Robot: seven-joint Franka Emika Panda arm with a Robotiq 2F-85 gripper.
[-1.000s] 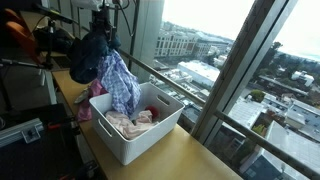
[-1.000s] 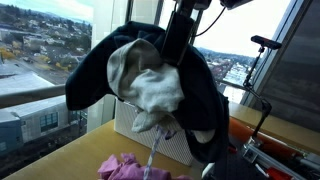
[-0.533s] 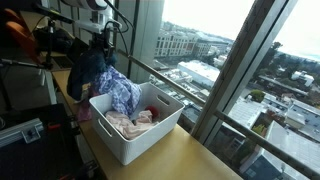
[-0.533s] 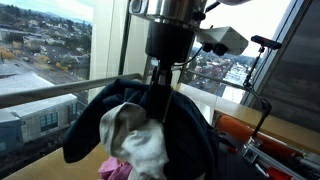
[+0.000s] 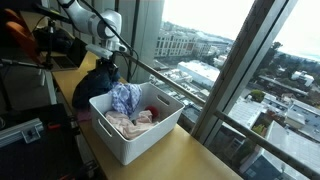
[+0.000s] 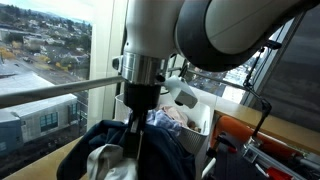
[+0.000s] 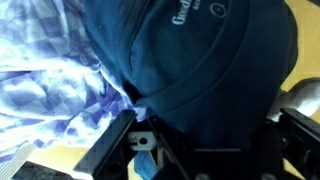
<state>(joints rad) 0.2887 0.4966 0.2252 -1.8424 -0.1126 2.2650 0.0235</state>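
Observation:
My gripper (image 5: 106, 66) is shut on a dark navy garment (image 5: 92, 88) and holds it low beside the far end of a white bin (image 5: 140, 140). A blue-and-white plaid cloth (image 5: 124, 98) hangs with it over the bin's rim. In an exterior view the arm (image 6: 150, 60) fills the frame, with the navy garment (image 6: 150, 155) bunched beneath it. In the wrist view the navy garment (image 7: 200, 70) is between the fingers and the plaid cloth (image 7: 45, 85) lies at the left. The bin holds pinkish cloth (image 5: 128, 123) and something red (image 5: 153, 112).
The bin stands on a wooden table (image 5: 185, 160) along a large window with a railing (image 5: 190, 95). Dark equipment and an orange item (image 5: 20, 35) sit behind the arm. An orange-and-black object (image 6: 265, 140) lies at the right.
The gripper has come down with the navy garment and the plaid cloth, from high above the bin to the table level by the bin's far end.

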